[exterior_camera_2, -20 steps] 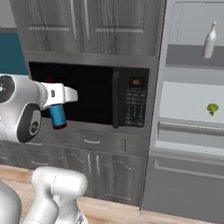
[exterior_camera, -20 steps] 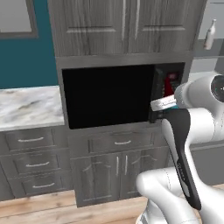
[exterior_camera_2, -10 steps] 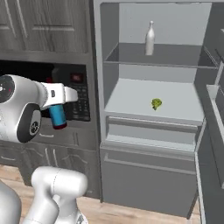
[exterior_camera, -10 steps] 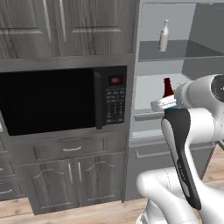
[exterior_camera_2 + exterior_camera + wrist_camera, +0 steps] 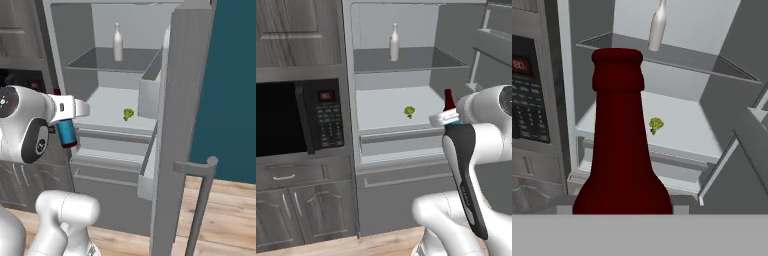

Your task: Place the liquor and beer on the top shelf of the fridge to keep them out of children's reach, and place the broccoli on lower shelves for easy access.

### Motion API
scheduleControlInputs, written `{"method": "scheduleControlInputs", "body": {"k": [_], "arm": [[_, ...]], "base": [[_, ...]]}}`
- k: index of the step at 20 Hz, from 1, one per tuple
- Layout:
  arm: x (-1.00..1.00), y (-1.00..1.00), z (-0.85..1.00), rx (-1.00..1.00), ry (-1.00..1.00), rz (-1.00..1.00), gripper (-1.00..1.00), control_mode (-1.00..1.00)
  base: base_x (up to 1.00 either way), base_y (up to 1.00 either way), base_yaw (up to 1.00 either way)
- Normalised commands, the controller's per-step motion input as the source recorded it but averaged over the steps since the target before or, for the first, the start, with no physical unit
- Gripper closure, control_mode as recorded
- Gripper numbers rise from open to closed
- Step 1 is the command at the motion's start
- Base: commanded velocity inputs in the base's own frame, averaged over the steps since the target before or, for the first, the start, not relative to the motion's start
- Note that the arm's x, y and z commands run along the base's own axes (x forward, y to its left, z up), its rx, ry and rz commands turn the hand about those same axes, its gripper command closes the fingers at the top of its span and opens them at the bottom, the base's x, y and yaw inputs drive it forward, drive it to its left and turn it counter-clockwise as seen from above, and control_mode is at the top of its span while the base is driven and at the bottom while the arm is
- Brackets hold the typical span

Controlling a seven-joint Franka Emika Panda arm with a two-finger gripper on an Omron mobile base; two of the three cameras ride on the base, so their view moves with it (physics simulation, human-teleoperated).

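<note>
Left base view now faces the open fridge (image 5: pixel 351 100) instead of cabinets; the gripper (image 5: pixel 66 131), partly closed, holds the beer (image 5: pixel 620 145), ready for shelving.

two bottles (image 5: pixel 394 42) (image 5: pixel 619 145), one broccoli floret (image 5: pixel 409 111), one microwave (image 5: pixel 298 118)

No legible words anywhere. Microwave (image 5: pixel 301 117) panel has a red display at its top edge, digits readable in the hand view. Beer (image 5: pixel 66 133) label is plain blue, no print.
</note>
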Motion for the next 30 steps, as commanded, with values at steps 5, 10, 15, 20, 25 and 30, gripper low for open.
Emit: {"method": "scheduleControlInputs", "body": {"k": [5,10,15,20,25,30], "arm": [[0.00,0.00,0.00,0.00,0.00,0.00,1.00,1.00],[0.00,0.00,0.00,0.00,0.00,0.00,1.00,1.00],[0.00,0.00,0.00,0.00,0.00,0.00,1.00,1.00],[0.00,0.00,0.00,0.00,0.00,0.00,1.00,1.00],[0.00,0.00,0.00,0.00,0.00,0.00,1.00,1.00],[0.00,0.00,0.00,0.00,0.00,0.00,1.00,1.00]], "base": [[0.01,-0.18,-0.01],[0.09,0.00,-0.06],[0.11,0.00,-0.12],[0.10,0.13,-0.16],[0.14,0.32,-0.16],[0.22,0.31,-0.14]]}}
